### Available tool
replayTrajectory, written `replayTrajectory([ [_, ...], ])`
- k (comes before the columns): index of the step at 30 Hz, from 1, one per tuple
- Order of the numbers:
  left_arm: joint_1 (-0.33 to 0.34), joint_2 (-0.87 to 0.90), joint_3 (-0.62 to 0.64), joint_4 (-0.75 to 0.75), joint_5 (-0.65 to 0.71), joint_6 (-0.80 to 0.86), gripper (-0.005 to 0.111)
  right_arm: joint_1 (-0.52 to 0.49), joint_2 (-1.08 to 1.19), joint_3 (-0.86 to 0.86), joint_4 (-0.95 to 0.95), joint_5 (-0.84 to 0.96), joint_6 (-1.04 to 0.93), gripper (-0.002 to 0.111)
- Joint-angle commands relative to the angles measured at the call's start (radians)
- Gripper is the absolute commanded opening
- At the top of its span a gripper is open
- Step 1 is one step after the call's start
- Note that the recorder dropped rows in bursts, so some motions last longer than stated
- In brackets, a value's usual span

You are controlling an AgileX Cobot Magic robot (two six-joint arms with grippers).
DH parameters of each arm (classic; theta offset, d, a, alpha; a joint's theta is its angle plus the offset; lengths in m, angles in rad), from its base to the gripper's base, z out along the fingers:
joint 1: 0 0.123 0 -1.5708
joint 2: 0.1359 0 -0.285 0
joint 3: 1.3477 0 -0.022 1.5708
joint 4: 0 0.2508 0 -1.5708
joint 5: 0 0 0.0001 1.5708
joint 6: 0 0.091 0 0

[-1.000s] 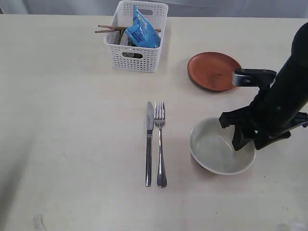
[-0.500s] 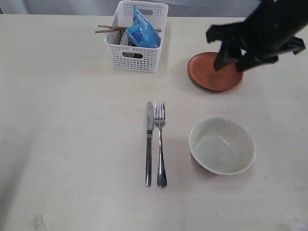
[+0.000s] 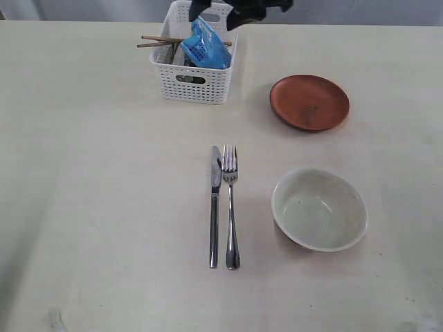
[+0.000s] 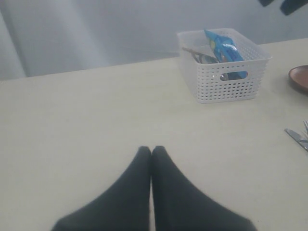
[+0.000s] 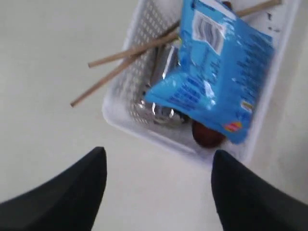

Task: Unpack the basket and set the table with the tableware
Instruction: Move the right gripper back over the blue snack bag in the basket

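The white basket (image 3: 196,77) stands at the table's (image 3: 104,173) far middle. It holds brown chopsticks (image 5: 125,62) that poke out over its rim, a steel cup (image 5: 161,109) and a reddish-brown spoon (image 5: 207,136) half under a blue packet (image 5: 221,72). My right gripper (image 5: 159,155) hovers open and empty above the basket's rim (image 5: 144,129), at the top edge (image 3: 232,12) of the exterior view. Knife (image 3: 214,207) and fork (image 3: 230,207) lie side by side at the centre. The pale bowl (image 3: 319,209) and the red-brown plate (image 3: 309,102) sit to their right. My left gripper (image 4: 151,150) is shut and empty over bare table.
The blue snack packet (image 3: 204,45) leans upright in the basket and covers part of its contents. From the left wrist view the basket (image 4: 226,82) is far ahead, with the plate's edge (image 4: 301,79) and the knife's tip (image 4: 293,134) at the side.
My right arm has left the bowl on the table, swung past the plate and come over the basket, its jaws wider. Nothing else has moved.
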Motion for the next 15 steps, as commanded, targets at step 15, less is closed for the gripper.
replayTrajectory([
  [15,-0.006,-0.003,0.002,0.001,0.001,0.000,0.000,0.010,0.409,-0.524,-0.179,0.084,0.119,0.058],
])
